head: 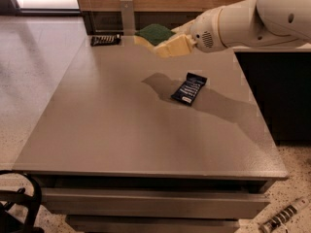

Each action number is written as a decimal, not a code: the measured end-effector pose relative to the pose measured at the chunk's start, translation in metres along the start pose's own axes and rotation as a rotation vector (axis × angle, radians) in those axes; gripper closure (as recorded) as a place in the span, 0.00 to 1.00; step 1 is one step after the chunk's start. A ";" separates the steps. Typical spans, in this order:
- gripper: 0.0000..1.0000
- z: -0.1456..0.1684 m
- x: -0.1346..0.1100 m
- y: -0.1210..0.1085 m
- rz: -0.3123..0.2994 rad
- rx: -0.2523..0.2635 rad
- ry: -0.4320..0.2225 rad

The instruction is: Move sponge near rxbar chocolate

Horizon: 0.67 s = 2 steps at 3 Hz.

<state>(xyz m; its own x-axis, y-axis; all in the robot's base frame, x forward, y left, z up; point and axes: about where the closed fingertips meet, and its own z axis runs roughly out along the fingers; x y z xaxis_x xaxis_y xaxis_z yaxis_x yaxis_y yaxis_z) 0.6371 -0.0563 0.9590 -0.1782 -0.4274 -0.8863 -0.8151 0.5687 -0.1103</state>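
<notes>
The rxbar chocolate (105, 40) lies flat by the far edge of the table (121, 140). To its right, near but apart, the sponge (154, 33) hangs above the surface, green side up, its yellow foam pinched between the closed fingers of the gripper (171, 44). Further right of the rxbar chocolate, and nearer the camera, lies a dark blue bar (189, 88). Let go from this height, the sponge could bounce off the far edge. Lowered too far left, it could shove the wrapper off.
</notes>
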 end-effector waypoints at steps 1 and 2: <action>1.00 0.015 -0.005 -0.035 0.064 0.057 0.006; 1.00 0.033 -0.006 -0.058 0.130 0.118 0.031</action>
<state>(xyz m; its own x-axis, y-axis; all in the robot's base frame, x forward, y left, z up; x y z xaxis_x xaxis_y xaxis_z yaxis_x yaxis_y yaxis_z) 0.7035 -0.0638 0.9559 -0.2966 -0.3650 -0.8825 -0.7140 0.6984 -0.0489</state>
